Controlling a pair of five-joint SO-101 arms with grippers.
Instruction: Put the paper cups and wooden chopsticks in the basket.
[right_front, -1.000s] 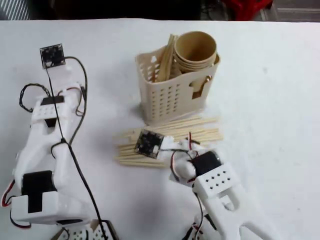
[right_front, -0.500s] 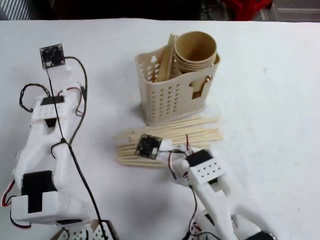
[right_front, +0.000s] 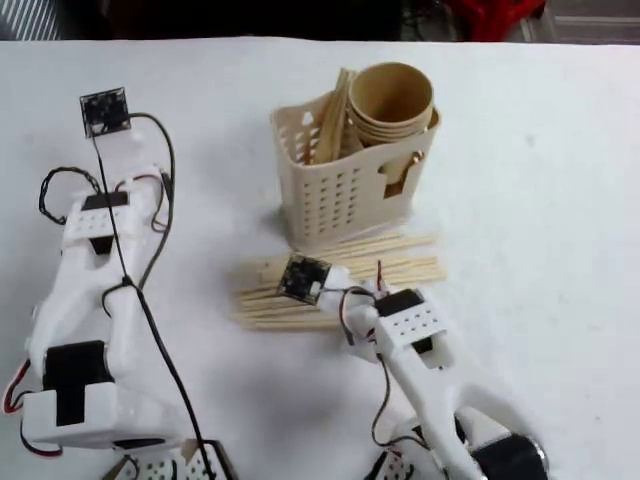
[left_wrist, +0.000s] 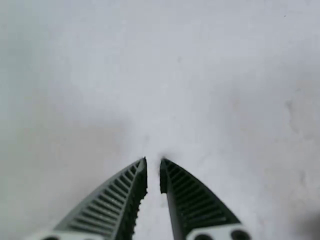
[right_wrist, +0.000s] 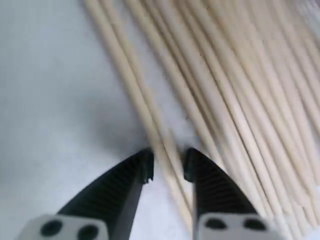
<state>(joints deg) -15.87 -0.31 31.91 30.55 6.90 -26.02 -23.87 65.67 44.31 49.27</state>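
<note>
right claw (right_wrist: 167, 165), parted narrowly, straddles what looks like two outermost wooden chopsticks (right_wrist: 220, 85) of the pile lying on the counter (right_wrist: 45, 100) just beside the basket (right_front: 340, 200), their length crossing its gap.

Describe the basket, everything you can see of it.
The basket is a cream, plastic-looking rectangular bin standing upright on the white table. Its walls are pierced with rows of small holes, and one side has a cut-out handle slot. Stacked paper cups fill one end; a few chopsticks stand leaning in the other. The loose chopsticks lie along its near base; contact is unclear.
</note>
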